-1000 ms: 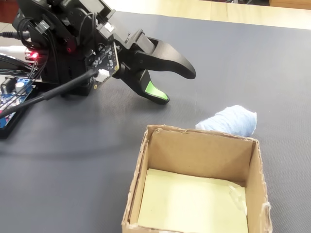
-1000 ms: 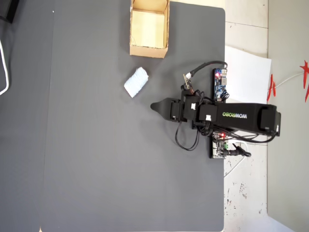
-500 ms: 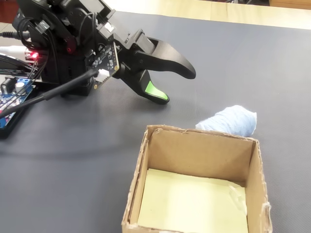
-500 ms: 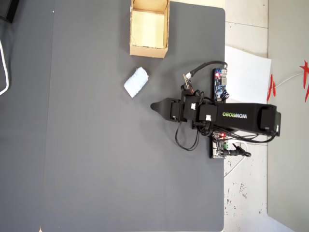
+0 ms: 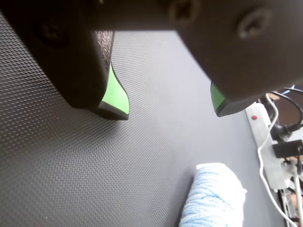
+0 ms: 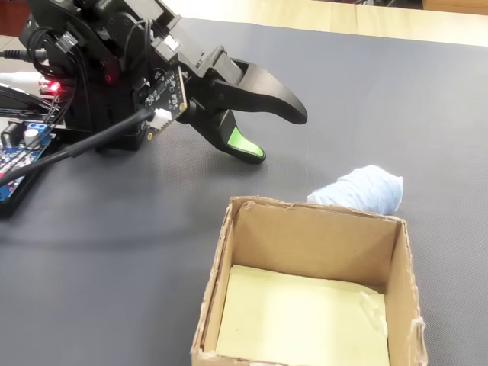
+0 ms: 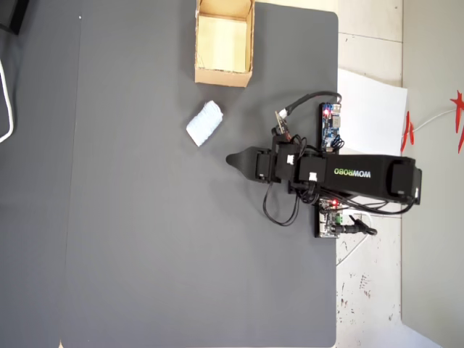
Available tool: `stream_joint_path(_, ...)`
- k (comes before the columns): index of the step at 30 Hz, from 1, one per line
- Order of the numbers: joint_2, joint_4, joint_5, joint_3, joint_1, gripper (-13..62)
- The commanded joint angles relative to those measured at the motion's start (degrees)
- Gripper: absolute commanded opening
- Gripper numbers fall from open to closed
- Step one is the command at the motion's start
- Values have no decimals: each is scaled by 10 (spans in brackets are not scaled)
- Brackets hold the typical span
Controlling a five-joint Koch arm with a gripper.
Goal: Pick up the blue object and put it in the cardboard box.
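The blue object [image 6: 362, 189] is a pale light-blue woolly lump lying on the black mat just beyond the far right corner of the cardboard box [image 6: 320, 217]. The box is open on top with a pale yellowish floor and nothing inside. In the overhead view the blue object [image 7: 204, 123] lies just below the cardboard box [image 7: 224, 76]. My gripper [image 6: 278, 136] hovers low over the mat, open, its green-padded jaws wide apart and holding nothing. In the wrist view the blue object [image 5: 215, 196] sits at the bottom edge, below and right of my gripper [image 5: 168, 108]. From overhead my gripper [image 7: 232, 159] is right of and below the lump.
The black mat [image 7: 145, 239] covers most of the table. Circuit boards [image 7: 330, 125] and cables lie beside the arm's base, with a white paper sheet [image 7: 377, 109] at the mat's right edge. A white power strip [image 5: 262, 137] with cables shows at the right of the wrist view.
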Motion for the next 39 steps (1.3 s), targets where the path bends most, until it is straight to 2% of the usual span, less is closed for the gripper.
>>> stream_joint_path(1,47,19,16,21,1,340)
stream_joint_path(15,47,-5,-35,20,-1,344)
stream_joint_path(29,45,-77,-176,-11,16,345)
stream_joint_path(34,39,-33,-198,-76,23,342)
stream_joint_path(39,-18,157,-211,-259,40,340)
